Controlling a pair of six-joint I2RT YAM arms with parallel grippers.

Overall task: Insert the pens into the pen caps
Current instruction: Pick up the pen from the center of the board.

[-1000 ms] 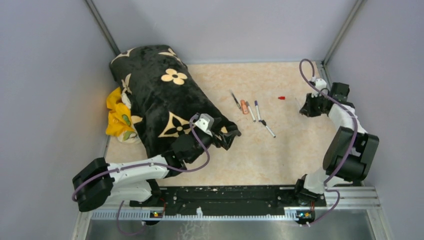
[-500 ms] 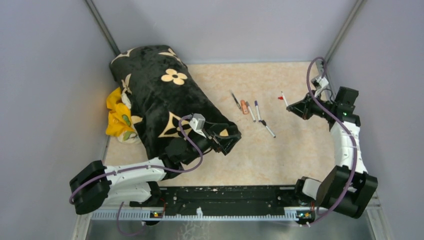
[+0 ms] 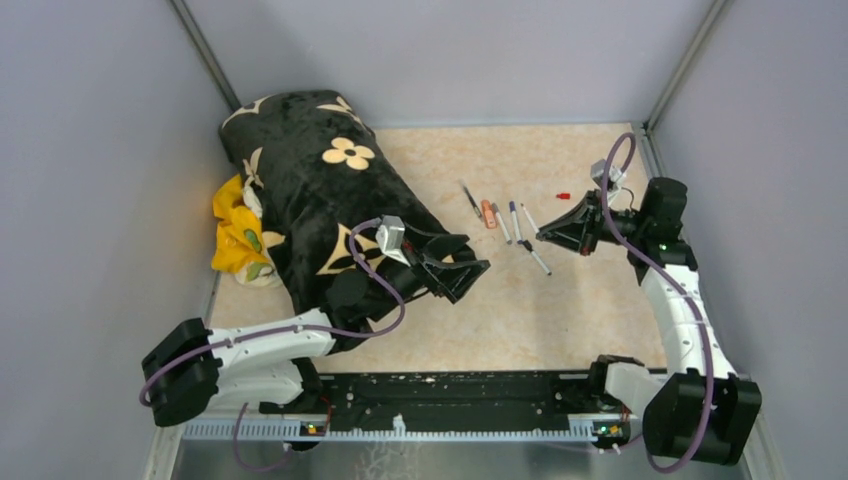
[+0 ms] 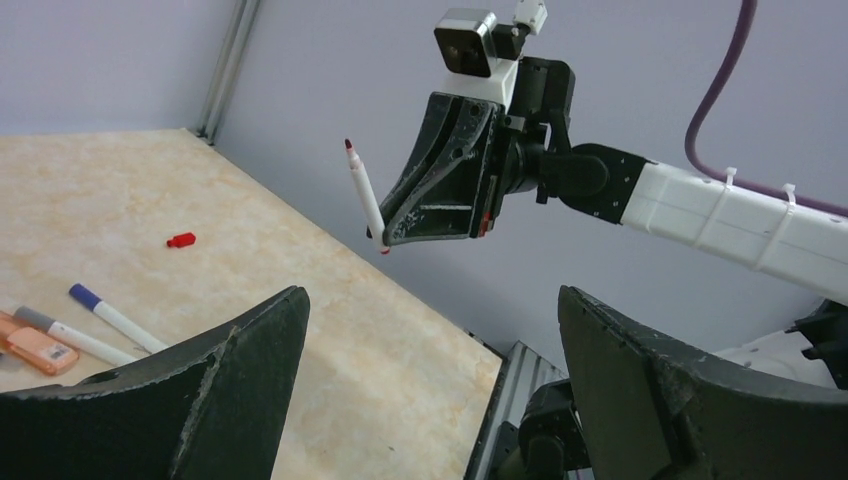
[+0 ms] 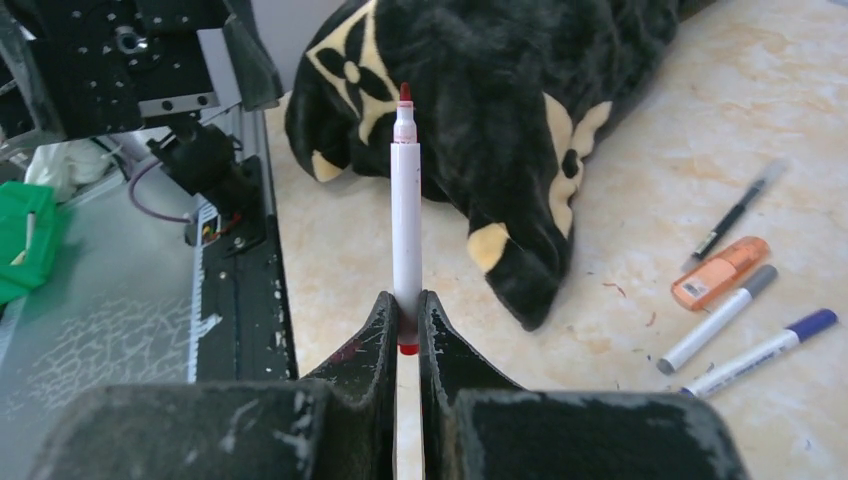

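White barrel, bare red tip: the red marker [image 5: 405, 210] is pinched at its tail end by the right claw [image 5: 405, 305]. The jaws are together on it, and it is held up off the table [image 3: 600, 300]. The barrel sticks out past the fingertips, tip leading. In the top view the long axis runs up-left, toward frame centre. The red cap [image 3: 563, 196] lies on the table just up-right of that claw, on the far side from the tip, so the tip points away from the cap. The right arm is much the nearer to the cap, but its claw is full. The left claw [image 3: 468, 278] is spread wide and holding nothing. It sits just right of centre at the edge of the black blanket [image 3: 320, 200], well apart from the cap. My read: either the left claw crosses over for the cap, or the marker has to be turned round. The other pens [image 3: 500, 224] lie loose on the table just left of the right claw. The left wrist view gets marker and cap in one shot: cap at mid-left, marker canted above it at centre. The right wrist view shows the grip point clearly but no cap at all. The top view shows the marker only as a thin sliver; its tip is probably over the loose pens, can't confirm.
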